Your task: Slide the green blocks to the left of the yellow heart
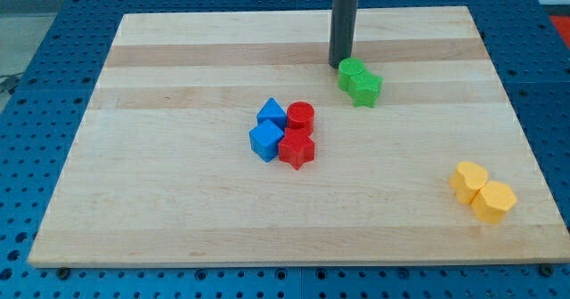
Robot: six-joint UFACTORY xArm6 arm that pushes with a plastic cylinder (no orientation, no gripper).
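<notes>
Two green blocks sit touching near the view's top, right of centre: a rounded green block (351, 71) and a green star (365, 88) just below-right of it. The yellow heart (468, 180) lies at the view's lower right, touching a yellow hexagon (493, 201). My tip (340, 64) is at the end of the dark rod, right against the upper left side of the rounded green block. The green blocks are above and to the left of the yellow heart, well apart from it.
A cluster in the board's middle holds two blue blocks (272, 114) (265, 141), a red cylinder (301, 117) and a red star (297, 149). The wooden board (178, 201) rests on a blue perforated table.
</notes>
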